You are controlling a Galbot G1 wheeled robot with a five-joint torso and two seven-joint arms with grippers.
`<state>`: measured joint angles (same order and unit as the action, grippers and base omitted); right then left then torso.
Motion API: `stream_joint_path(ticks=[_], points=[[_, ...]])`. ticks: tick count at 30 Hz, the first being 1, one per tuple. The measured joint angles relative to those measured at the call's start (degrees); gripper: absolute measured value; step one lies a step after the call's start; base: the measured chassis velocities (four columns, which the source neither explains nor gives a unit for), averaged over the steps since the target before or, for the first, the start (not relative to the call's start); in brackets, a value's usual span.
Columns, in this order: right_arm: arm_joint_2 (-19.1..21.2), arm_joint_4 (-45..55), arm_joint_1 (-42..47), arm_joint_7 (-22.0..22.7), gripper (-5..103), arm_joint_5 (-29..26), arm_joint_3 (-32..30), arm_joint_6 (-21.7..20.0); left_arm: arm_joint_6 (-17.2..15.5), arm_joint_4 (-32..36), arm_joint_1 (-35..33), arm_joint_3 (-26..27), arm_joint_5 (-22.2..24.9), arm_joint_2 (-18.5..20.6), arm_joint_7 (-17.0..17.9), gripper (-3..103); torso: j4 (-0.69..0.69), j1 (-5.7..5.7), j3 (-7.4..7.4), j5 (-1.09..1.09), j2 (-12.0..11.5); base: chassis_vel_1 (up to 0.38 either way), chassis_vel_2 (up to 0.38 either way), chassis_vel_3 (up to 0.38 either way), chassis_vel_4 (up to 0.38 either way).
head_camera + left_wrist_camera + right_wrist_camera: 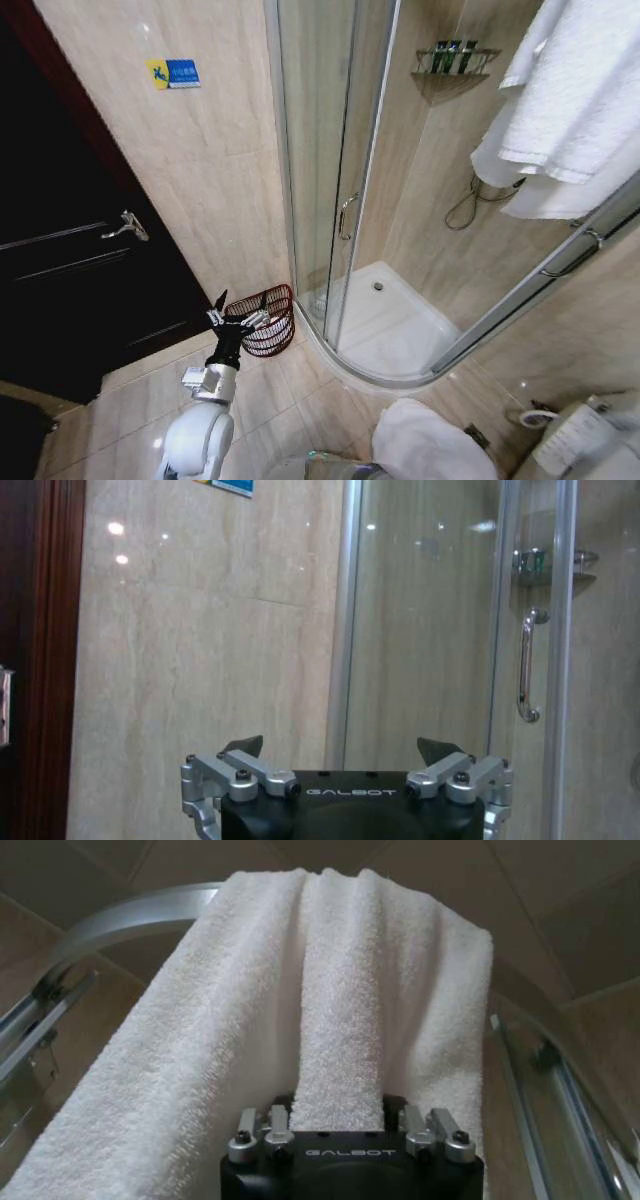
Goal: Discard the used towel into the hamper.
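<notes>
While the right hand closes on the towel hanging lengthwise downward, the left hand gapes wide above the hamper.

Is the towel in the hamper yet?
No, the hamper holds no towel; the white towel hangs on the shower rail, with the right end effector closing on it.

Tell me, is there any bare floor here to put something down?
Yes: the tiles between the dark door and the hamper, and the tiled strip in front of the shower tray. It is crowded where the left gripper hovers at the hamper, and lower right by the white towel.
</notes>
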<state>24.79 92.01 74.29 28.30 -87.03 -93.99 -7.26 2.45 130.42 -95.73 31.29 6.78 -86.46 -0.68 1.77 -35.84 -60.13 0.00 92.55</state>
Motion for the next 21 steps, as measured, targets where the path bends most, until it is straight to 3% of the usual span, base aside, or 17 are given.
stream_joint_path(ticks=[3,4,6,13,17,21], points=[[-0.29,0.2,-0.33,-0.08,51,0.04,0.3,0.1,0.0,0.0,0.0,0.0,0.0,0.0,0.0,100,0.0,0.0,0.0,0.0,0.0,0.0,0.0,0.0,0.0],[-0.68,0.47,-0.58,-0.12,43,0.14,0.63,0.19,0.0,0.0,0.0,0.0,0.0,0.0,0.0,100,0.0,0.0,0.0,0.0,0.0,0.0,0.0,0.0,0.0],[-0.92,0.68,-0.68,-0.13,43,0.23,0.81,0.24,0.0,0.0,0.0,0.0,0.0,0.0,0.0,100,0.0,0.0,0.0,0.0,0.0,0.0,0.0,0.0,0.0],[-1.58,1.46,-0.89,-0.81,20,1.07,1.08,0.63,0.0,0.0,0.0,0.0,0.0,0.0,0.0,100,0.0,0.0,0.0,0.0,0.0,0.0,0.0,0.0,0.0],[-1.64,1.46,-0.86,-1.01,16,1.28,0.98,0.8,0.0,0.0,0.0,0.0,0.0,0.0,0.0,100,0.0,0.0,0.0,0.0,0.0,0.0,0.0,0.0,0.0],[-2.25,1.39,-0.76,-1.65,5,1.87,0.8,1.46,0.0,0.0,0.0,0.0,0.0,0.0,0.0,100,0.0,0.0,0.0,0.0,0.0,0.0,0.0,0.0,0.0]])
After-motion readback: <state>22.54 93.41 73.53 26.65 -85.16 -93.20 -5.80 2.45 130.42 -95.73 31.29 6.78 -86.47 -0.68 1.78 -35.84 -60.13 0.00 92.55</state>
